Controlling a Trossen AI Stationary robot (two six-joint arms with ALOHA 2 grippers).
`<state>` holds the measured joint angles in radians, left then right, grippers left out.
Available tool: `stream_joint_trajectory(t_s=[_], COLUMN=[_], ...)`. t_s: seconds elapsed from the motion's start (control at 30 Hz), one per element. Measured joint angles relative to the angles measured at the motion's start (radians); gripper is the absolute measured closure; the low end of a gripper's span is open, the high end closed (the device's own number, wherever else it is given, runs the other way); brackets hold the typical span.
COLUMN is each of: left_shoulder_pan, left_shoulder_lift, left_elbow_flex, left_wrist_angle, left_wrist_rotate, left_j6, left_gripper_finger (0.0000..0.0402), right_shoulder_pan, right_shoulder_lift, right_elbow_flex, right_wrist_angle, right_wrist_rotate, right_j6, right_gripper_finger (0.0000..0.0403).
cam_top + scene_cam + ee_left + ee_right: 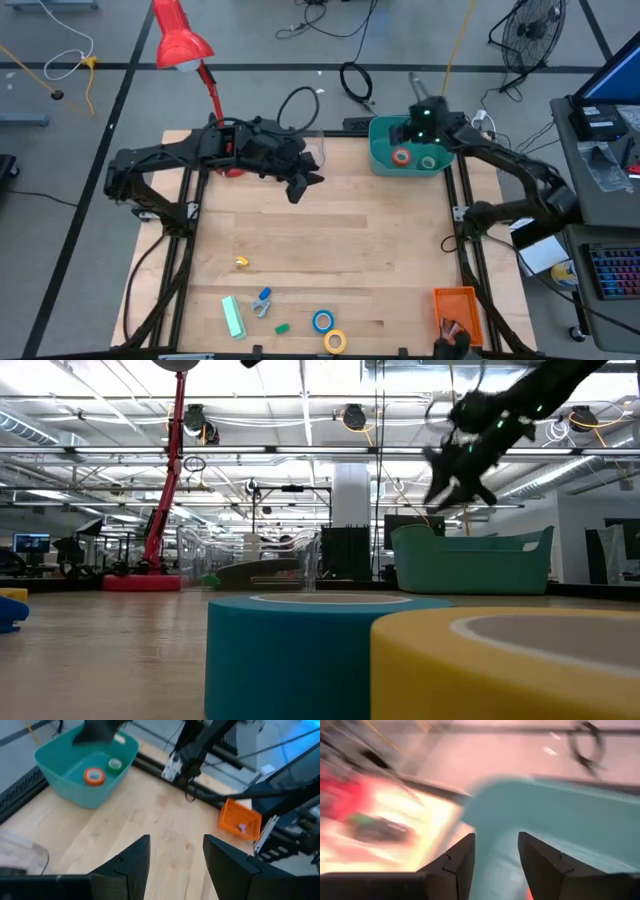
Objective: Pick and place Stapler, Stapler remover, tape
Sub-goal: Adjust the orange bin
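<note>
The blue tape (322, 320) at the tabletop's six o'clock looks light and stiff, best pinched across its ring by the empty right pincer (424, 118), fingers apart.

Showing a pale wooden counter (330, 235) with light grain, a teal plastic bin (383, 160) holding an orange tape roll (401, 156) and a green tape roll (428, 162). Lying near the front edge: a blue tape roll (322, 321), a yellow tape roll (335, 341), a mint-green bar-shaped stapler (233, 316). Standing at one corner, an orange tray (457, 307); behind, a red lamp (181, 42). Matte black fingers (227, 865) throughout.
</note>
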<state>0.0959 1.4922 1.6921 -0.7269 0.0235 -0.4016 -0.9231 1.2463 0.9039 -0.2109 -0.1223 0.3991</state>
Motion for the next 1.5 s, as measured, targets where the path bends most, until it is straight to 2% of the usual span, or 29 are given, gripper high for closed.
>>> stream_joint_trajectory(t_s=[0.23,0.3,0.4,0.5,0.73,0.93,1.07,1.23,1.4,1.5], left_shoulder_pan=[-0.038,-0.059,-0.094,-0.131,-0.229,-0.307,-0.359,-0.420,-0.490,-0.526], left_shoulder_lift=[-0.042,-0.049,-0.059,-0.063,-0.053,-0.050,-0.041,0.023,0.141,0.224], left_elbow_flex=[0.000,0.001,-0.002,0.000,0.000,-0.001,-0.001,-0.001,-0.001,-0.002], left_wrist_angle=[-0.033,-0.051,-0.108,-0.191,-0.292,-0.293,-0.306,-0.369,-0.450,-0.443], left_wrist_rotate=[0.000,0.001,0.001,0.000,-0.079,-0.194,-0.271,-0.322,-0.299,-0.284], left_j6=[0.021,0.029,0.031,0.026,-0.064,-0.222,-0.357,-0.582,-0.743,-0.822], left_gripper_finger=[0.0216,0.0216,0.0215,0.0215,0.0215,0.0215,0.0215,0.0215,0.0215,0.0215], right_shoulder_pan=[0.046,0.076,0.147,0.238,0.481,0.695,0.822,0.959,1.077,1.144], right_shoulder_lift=[-0.202,-0.248,-0.311,-0.373,-0.476,-0.517,-0.520,-0.513,-0.513,-0.513], right_elbow_flex=[0.000,0.000,0.000,0.000,0.000,0.000,0.000,0.000,-0.001,-0.001], right_wrist_angle=[0.129,0.135,0.133,0.131,0.132,0.133,0.135,0.134,0.132,0.123], right_wrist_rotate=[-0.359,-0.432,-0.482,-0.476,-0.362,-0.296,-0.291,-0.292,-0.283,-0.256], right_j6=[0.216,0.276,0.342,0.379,0.410,0.416,0.428,0.451,0.418,0.401], right_gripper_finger=[0.0265,0.0266,0.0266,0.0266,0.0271,0.0271,0.0271,0.0271,0.0271,0.0271])
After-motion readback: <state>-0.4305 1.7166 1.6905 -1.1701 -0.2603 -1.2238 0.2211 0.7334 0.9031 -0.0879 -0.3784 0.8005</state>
